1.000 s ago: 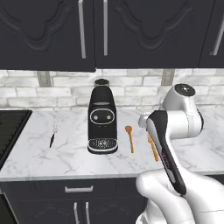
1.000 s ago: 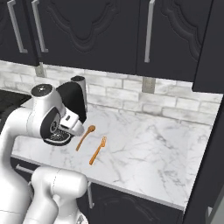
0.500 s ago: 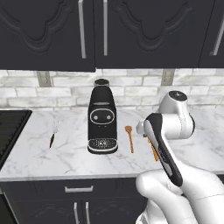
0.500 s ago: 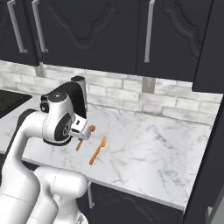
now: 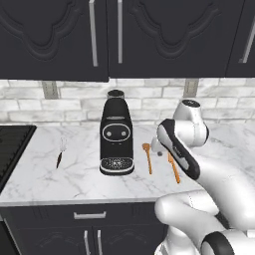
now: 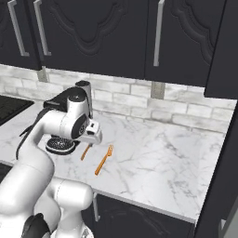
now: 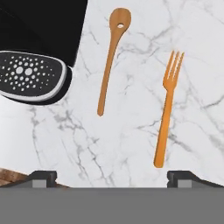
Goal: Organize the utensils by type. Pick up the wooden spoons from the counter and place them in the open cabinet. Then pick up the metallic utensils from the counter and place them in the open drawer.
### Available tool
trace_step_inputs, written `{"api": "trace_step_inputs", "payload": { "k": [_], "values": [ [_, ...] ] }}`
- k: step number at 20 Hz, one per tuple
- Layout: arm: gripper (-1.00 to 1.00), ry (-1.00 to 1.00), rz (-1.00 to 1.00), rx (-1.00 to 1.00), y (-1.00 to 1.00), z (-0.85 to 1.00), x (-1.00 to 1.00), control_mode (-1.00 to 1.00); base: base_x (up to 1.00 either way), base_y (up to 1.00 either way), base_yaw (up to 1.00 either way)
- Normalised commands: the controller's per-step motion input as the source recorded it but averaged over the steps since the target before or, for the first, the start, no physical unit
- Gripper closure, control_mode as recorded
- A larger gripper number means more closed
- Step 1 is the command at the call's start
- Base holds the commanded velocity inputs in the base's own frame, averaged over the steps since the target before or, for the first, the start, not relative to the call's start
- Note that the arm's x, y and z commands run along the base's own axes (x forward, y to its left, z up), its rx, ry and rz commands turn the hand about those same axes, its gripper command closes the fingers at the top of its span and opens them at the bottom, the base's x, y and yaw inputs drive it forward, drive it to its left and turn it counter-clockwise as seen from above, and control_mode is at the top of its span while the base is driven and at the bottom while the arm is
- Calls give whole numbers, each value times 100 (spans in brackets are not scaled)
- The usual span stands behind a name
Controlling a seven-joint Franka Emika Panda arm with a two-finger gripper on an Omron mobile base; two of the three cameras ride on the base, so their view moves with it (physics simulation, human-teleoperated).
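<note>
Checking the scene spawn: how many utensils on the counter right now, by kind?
Wooden spoons: 1, spoon, between the coffee machine and the fork.
Orange forks: 1, orange fork.
Silver whisks with dark handle: 1, silver whisk, left of the machine.
Total: 3 utensils on view.

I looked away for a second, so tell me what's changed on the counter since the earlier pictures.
Only the arm moved: its wrist swung forward and down over the counter, bringing the open gripper above the spoon and orange fork. It took hold of nothing. The spoon, the orange fork, the coffee machine and the dark-handled whisk lie where they did.
</note>
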Motion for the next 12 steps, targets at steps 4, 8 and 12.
{"api": "trace_step_inputs", "payload": {
  "k": [4,8,12],
  "values": [
    [-100,11,5,0,0,-24,39,-100,0,0,0],
    [-100,5,0,0,0,-39,17,-100,0,0,0],
    [-100,0,-1,0,0,-34,23,-100,0,0,0]
  ]
}}
